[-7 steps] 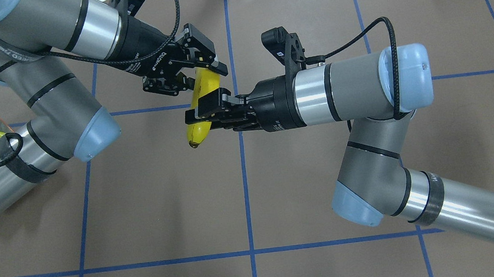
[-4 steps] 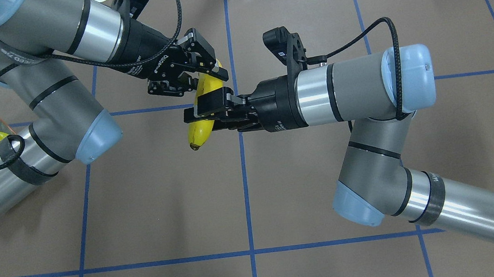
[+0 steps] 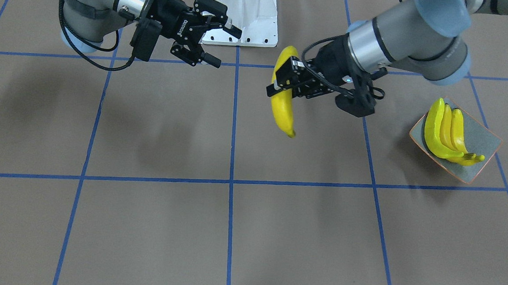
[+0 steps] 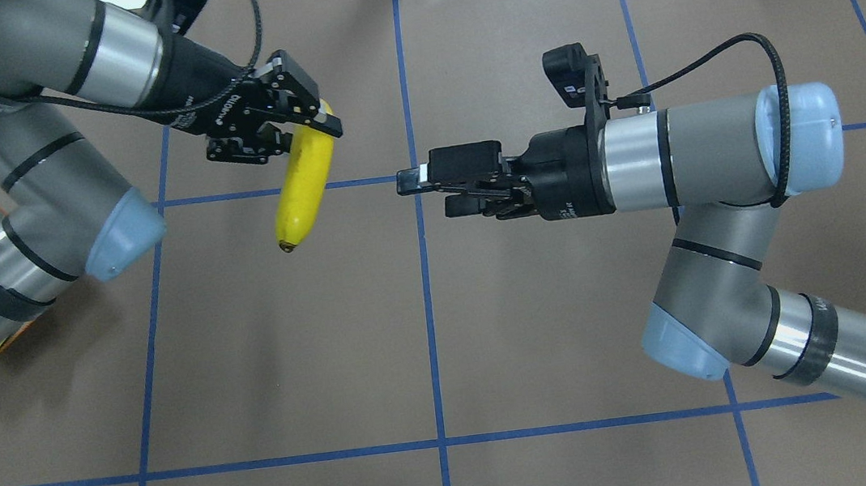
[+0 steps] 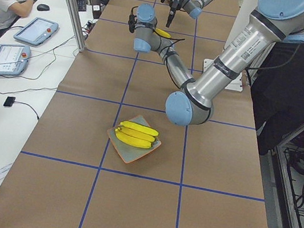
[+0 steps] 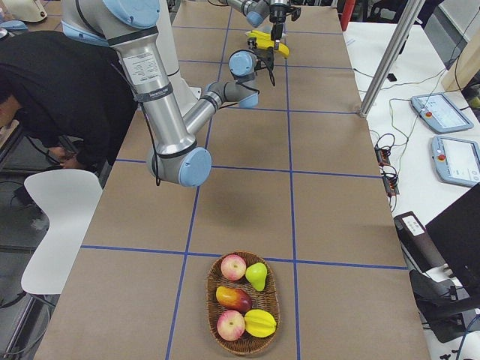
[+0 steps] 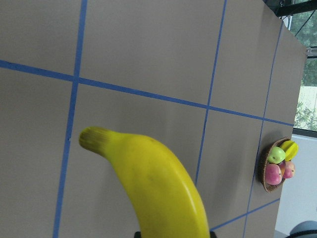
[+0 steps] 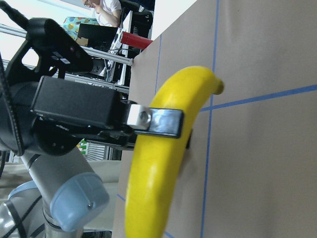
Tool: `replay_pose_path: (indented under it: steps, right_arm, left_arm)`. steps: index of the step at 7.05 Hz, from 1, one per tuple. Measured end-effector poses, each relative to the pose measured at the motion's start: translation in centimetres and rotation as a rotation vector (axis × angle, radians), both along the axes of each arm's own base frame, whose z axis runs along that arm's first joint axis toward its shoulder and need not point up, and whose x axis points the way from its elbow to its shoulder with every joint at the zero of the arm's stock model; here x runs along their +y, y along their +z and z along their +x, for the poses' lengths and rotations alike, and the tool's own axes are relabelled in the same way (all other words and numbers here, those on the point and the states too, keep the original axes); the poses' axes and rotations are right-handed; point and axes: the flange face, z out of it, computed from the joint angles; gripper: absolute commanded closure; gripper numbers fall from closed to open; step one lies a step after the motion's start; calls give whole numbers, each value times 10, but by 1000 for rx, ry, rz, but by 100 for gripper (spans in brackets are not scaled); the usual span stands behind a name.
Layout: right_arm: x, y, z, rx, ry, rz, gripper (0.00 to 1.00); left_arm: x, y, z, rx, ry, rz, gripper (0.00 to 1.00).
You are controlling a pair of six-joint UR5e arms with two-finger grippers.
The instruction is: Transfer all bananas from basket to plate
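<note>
Worktop: plain brown, w/ blue tape lines in a wide grid. Banana in mid-air: bright glossy yellow, small dark tip, olive-yellow stem end. Three bananas: same yellow, dark tips. Plate under them: grey-green speckled face, thin orange-brown rim. Left gripper & right gripper: matt black, white lettering, silver metal at the jaws. Left arm & right arm: mid-grey, polished silver bands, black rings, pale-blue joint caps. Base plate: white. Basket: brown woven wicker. Inside: apples red-and-yellow, pear green, one red-orange fruit, one yellow fruit.
</note>
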Motion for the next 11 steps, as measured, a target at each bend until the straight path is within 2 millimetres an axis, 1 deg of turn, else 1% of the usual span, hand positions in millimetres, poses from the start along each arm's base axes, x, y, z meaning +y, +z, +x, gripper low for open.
replay_pose_path:
  steps: [1,2,3,4,5,6,7,8,9,10,11]
  right_arm:
    - [-9,19,7,31,27,-22,0]
    - [-17,35,10,59,54,-45,0]
    - [-24,47,8,90,82,-71,0]
    - [-33,56,8,131,112,-96,0]
    - [-45,64,12,186,148,-112,0]
    - [-55,72,16,239,180,-119,0]
    - [-62,79,17,277,212,-133,0]
    - [-65,85,18,302,237,-147,0]
    - [-67,94,21,323,250,-161,0]
    - [-69,101,22,340,258,-168,0]
    - [-70,107,22,358,265,-169,0]
  left_arm:
    - [-12,45,-31,-49,-19,64,100]
    - [-18,91,-60,-100,-37,116,100]
    - [-21,135,-88,-160,-52,159,100]
    - [-28,171,-118,-229,-68,204,100]
    - [-35,203,-150,-309,-87,252,100]
    - [-40,234,-176,-410,-119,293,100]
    - [-41,265,-194,-540,-143,330,100]
    - [-41,282,-205,-687,-133,360,100]
    - [-39,287,-216,-871,-94,374,100]
    - [-32,288,-223,-1032,-38,371,100]
    - [-20,298,-219,-1151,19,358,100]
